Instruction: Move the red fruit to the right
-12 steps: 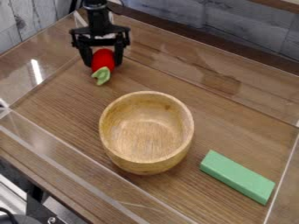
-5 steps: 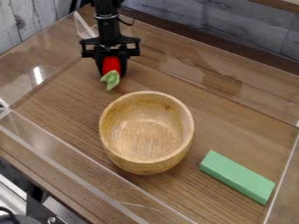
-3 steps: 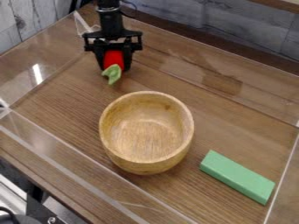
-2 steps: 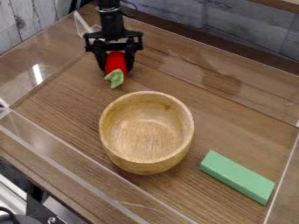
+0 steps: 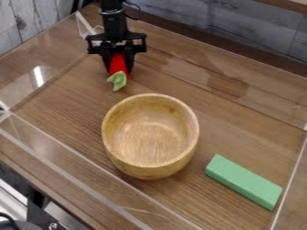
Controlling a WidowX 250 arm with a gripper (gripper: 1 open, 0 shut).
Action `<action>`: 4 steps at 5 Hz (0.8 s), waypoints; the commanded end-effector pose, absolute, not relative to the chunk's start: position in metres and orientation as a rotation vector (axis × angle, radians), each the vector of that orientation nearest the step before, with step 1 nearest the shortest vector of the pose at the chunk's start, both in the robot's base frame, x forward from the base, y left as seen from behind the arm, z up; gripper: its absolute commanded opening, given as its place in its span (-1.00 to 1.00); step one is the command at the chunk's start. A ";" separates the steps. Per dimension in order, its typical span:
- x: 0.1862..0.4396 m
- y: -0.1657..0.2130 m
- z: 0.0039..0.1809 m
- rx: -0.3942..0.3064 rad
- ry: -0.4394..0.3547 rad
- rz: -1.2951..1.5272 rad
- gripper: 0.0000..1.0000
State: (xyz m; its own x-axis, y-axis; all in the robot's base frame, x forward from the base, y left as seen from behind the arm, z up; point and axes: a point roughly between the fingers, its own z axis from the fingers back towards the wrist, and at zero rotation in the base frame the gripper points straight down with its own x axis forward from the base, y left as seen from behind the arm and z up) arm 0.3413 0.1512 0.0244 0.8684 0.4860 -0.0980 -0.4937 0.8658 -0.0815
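I had the tool (image 5: 117,64) pointing straight down at the far left of the table (image 5: 240,108), and the red fruit (image 5: 117,66) sat right between its fingers, so there was no offset left to close. The tool was shut on the fruit: both black fingers flanked the red body closely. The fruit lay low at the table surface, its long axis running toward me, with the pale green cap sticking out at the near end, just below the fingers. The wooden bowl (image 5: 150,135) stood nearer to me and a little to the right, apart from the fruit, and the green block (image 5: 243,181) lay well apart at the near right corner. The arm came down near vertical from above (its upper part ran out of view). I judged the open stretch to the right, behind the bowl, the natural way to go.
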 end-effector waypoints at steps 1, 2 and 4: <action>0.343 0.165 0.038 -0.106 0.043 0.564 -1.00; 0.339 0.174 0.042 -0.110 0.043 0.617 -1.00; 0.337 0.201 0.056 -0.091 0.048 0.589 1.00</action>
